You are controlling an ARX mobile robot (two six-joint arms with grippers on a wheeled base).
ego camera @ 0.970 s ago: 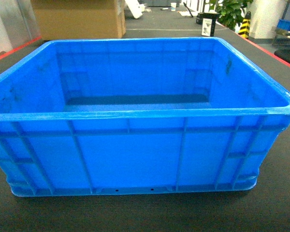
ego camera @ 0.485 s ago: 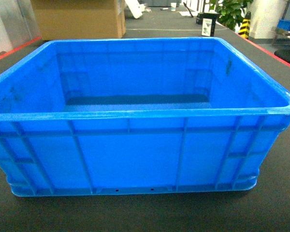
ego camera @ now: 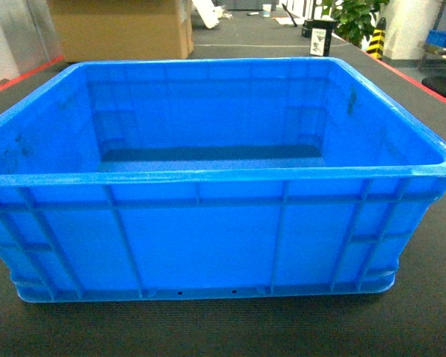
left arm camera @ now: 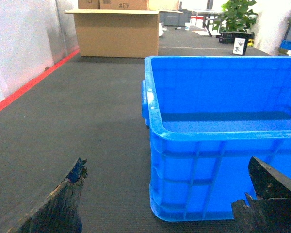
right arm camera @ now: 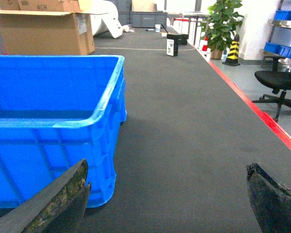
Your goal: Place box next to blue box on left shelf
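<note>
Dark ribbed floor mat (ego camera: 223, 327) runs the whole room. I see a red line (left arm camera: 34, 82) at the left wall, then a brown carton (left arm camera: 117, 34) with "#H3" printed mirrored on a box above it. Blue box (ego camera: 208, 178) sits centred on the mat, open top, floor bare. Left gripper (left arm camera: 160, 204) is spread wide around the box's near-left corner, not touching. Right gripper (right arm camera: 169, 199) is spread too, beside the box's right wall. Far right: potted plant (right arm camera: 222, 24), striped cone (right arm camera: 233, 48), black office chair (right arm camera: 279, 85).

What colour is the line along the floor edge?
Red line, clearest in the right wrist view.
</note>
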